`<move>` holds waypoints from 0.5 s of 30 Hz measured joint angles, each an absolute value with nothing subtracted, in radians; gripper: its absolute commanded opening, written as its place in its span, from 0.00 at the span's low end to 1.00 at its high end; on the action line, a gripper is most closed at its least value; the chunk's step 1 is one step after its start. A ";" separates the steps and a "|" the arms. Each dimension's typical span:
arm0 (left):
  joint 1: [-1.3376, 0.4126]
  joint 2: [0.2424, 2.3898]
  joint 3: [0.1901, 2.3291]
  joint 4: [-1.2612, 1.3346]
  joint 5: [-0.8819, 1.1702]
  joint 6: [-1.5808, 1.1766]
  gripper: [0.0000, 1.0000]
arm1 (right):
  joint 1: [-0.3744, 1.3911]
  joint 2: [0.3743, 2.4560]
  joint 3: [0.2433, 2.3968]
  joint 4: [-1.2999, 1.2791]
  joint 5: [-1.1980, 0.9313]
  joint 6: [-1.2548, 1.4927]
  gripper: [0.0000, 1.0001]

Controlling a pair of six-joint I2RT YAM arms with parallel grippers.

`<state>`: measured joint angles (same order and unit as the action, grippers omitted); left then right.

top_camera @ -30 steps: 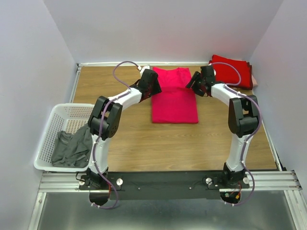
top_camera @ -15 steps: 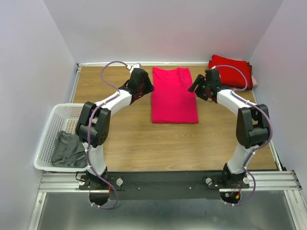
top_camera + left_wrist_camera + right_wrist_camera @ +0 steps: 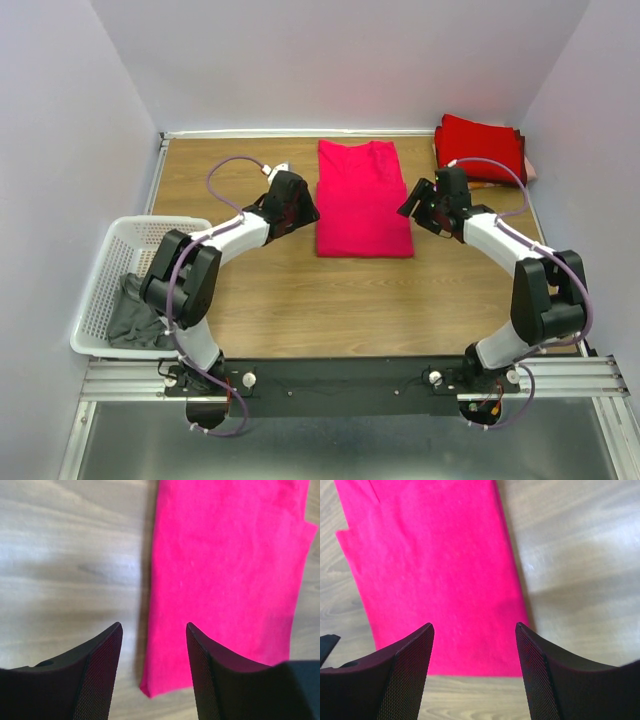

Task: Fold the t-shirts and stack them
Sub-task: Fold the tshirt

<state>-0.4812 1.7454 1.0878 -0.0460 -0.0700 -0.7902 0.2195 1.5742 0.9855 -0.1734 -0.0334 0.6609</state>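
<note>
Left gripper (image 3: 153, 630) and right gripper (image 3: 474, 627) wide, empty, flanking pink t-shirt (image 3: 363, 200).
Crosswise fold pending (a judgement): each claw must pinch the hem corner beneath it, carry it collarward.

My left gripper (image 3: 303, 207) hangs low with its jaws parted, the forearm reaching forward and inward. My right gripper (image 3: 413, 198) mirrors it, jaws spread somewhat wider. Both elbows bend outward.
</note>
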 measured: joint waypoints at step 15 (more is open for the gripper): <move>-0.567 1.543 0.910 -0.035 -0.076 -0.822 0.74 | 0.220 1.356 0.722 -0.174 -0.032 0.671 0.70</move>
<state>-0.5674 1.5433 0.9096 -0.0345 -0.0757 -0.8223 0.2199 1.3556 0.7219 -0.1738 -0.0319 0.6708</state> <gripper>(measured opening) 0.741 0.711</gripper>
